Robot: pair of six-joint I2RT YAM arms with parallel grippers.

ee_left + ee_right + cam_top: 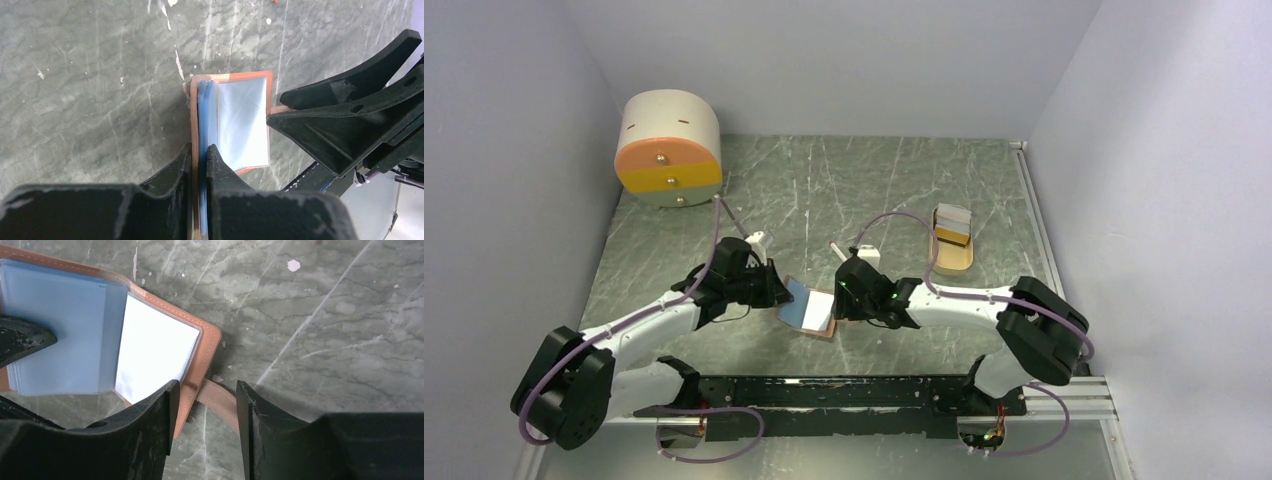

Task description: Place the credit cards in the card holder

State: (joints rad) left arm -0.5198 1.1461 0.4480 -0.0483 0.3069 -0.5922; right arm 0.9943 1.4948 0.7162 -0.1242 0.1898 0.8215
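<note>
Arms (654, 322): white links, blk joints; purple cables (715, 235); blk wedge jaws, scuffed.

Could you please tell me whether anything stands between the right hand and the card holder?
Nothing visible does. The right hand is at the card holder, its open fingers either side of the brown strap. The left hand pinches the holder's sleeves from the opposite side.

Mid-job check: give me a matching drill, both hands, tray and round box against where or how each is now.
1 left hand
2 right hand
3 tray
4 round box

A far left corner
B open, astride the strap
C shut on the sleeves of the holder
D back right, holding cards

Pairs: 1-C, 2-B, 3-D, 4-A
</note>
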